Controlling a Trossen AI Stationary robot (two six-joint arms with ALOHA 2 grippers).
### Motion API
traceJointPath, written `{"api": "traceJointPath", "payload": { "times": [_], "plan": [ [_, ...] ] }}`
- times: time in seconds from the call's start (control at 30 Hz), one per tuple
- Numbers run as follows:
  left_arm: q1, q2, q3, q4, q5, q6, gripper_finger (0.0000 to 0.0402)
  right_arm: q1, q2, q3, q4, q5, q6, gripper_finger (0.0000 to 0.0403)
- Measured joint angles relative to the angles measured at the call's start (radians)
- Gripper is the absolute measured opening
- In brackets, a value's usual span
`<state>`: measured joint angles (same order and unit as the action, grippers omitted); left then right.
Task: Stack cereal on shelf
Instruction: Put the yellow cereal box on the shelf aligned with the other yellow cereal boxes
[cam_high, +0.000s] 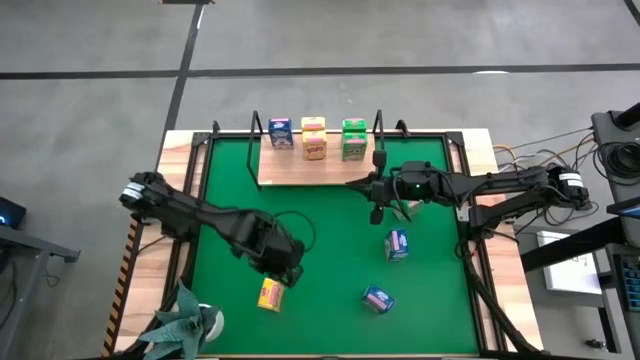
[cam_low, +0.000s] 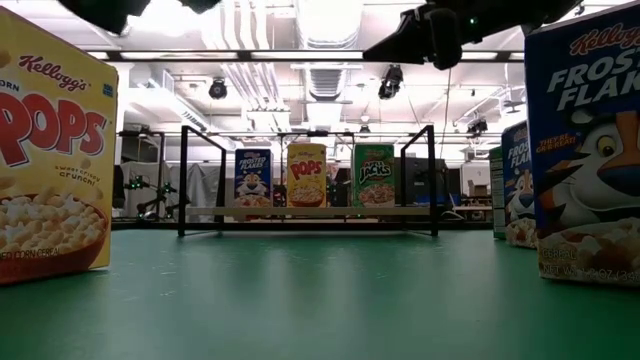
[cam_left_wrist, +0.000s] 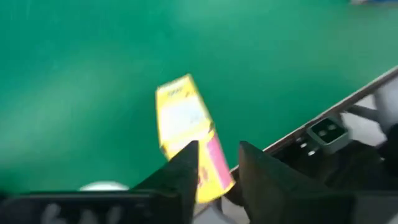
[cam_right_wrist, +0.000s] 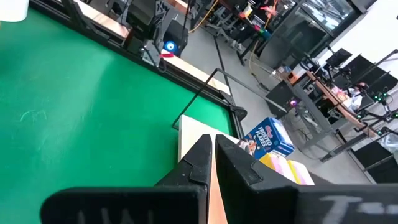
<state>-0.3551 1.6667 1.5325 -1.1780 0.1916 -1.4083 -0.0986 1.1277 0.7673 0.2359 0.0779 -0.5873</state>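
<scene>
Both arms high over mat (cam_high: 330, 240)

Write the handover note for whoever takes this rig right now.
Left gripper: jaws apart, above the yellow box lying on the green mat, nothing held.
Right gripper: shut, empty, by the shelf edge.
Done: blue box, two yellow boxes and two green boxes stand on the shelf.
Left: the yellow box plus two blue boxes and a green box on the mat.
</scene>
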Motion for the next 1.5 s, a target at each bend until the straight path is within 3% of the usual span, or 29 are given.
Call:
{"api": "traceJointPath", "payload": {
  "times": [0.27,0.47,1.3,1.5],
  "plan": [
    [-0.069,0.016,-0.001,-0.091,-0.031,-0.151,0.0214,0.000,-0.003,0.000,0.001,-0.003,-0.004,0.0013],
    [-0.083,0.033,-0.001,-0.090,-0.053,-0.190,0.0264,0.000,-0.003,0.000,0.001,-0.003,-0.007,0.0013],
    [-0.153,0.172,0.058,-0.085,-0.131,-0.218,0.0267,0.000,-0.004,0.000,0.001,-0.003,-0.029,0.0013],
    [-0.153,0.178,0.058,-0.078,-0.141,-0.217,0.0242,0.000,-0.004,0.000,0.001,-0.003,-0.028,0.0013]
  ]
}}
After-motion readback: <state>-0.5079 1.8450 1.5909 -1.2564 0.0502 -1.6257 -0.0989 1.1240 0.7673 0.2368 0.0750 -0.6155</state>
